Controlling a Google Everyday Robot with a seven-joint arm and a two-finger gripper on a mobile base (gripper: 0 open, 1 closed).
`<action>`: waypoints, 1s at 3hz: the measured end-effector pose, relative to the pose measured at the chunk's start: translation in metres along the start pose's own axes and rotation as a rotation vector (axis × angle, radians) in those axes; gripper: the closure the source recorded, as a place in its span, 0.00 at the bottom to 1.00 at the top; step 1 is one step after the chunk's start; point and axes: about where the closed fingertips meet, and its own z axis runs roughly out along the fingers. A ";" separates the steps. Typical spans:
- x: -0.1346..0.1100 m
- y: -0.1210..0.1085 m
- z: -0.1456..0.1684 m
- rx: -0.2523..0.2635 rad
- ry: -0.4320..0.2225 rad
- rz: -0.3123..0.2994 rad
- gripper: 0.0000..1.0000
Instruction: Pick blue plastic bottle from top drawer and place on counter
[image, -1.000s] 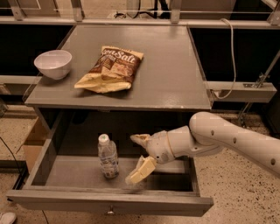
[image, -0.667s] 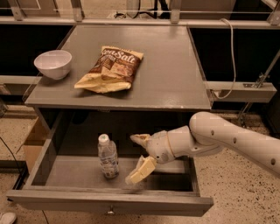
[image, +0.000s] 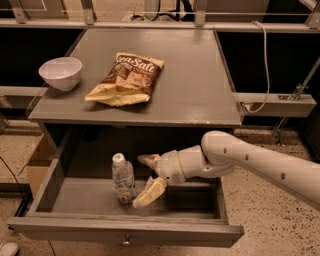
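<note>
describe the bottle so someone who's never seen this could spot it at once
Find the open top drawer, pulled out below the counter. The blue plastic bottle stands upright on its floor, left of centre, just left of the gripper with its fingers open. It is the only loose item in there: clear with a white cap, unlike the chip bag and bowl above.

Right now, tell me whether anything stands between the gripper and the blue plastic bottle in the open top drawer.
Nothing visible does. The gripper hangs open inside the top drawer, just to the right of the upright blue plastic bottle, and no other object lies between them.
</note>
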 end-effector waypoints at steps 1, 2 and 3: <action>0.002 0.000 0.005 -0.006 -0.014 0.007 0.00; 0.003 -0.005 0.020 -0.025 -0.039 0.009 0.00; 0.001 0.004 0.020 -0.020 -0.059 0.006 0.00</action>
